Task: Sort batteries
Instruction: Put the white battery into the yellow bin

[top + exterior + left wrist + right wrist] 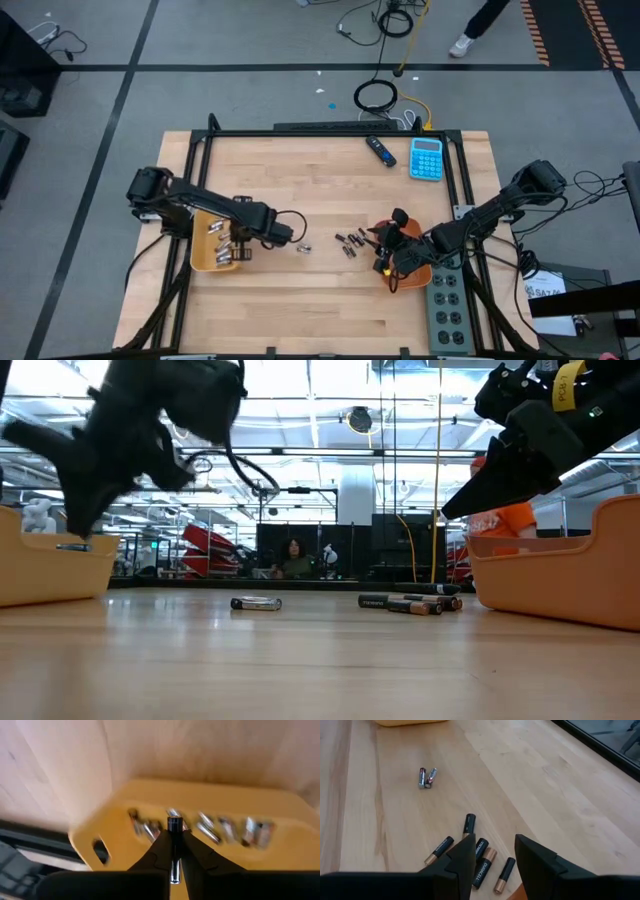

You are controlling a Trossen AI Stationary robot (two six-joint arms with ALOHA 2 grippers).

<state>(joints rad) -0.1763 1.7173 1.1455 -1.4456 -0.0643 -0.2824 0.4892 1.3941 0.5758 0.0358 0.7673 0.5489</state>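
My left gripper hangs over the yellow left tray, shut on a silver battery. Several more silver batteries lie in that tray. Two silver batteries lie together on the bare wood at mid-table. Several dark batteries lie in a loose cluster just left of the orange right tray. My right gripper hovers open above that cluster, beside the tray's left rim, touching nothing. My left gripper pinches the silver battery between its two fingers. The battery lies along the fingers, and its far end sticks out past the fingertips. It is lifted clear above the yellow tray.
A blue calculator and a dark blue-tipped stick lie near the far edge. A grey socket panel sits at the near right corner. A person sits far behind the table. Bare wood spreads between the trays.
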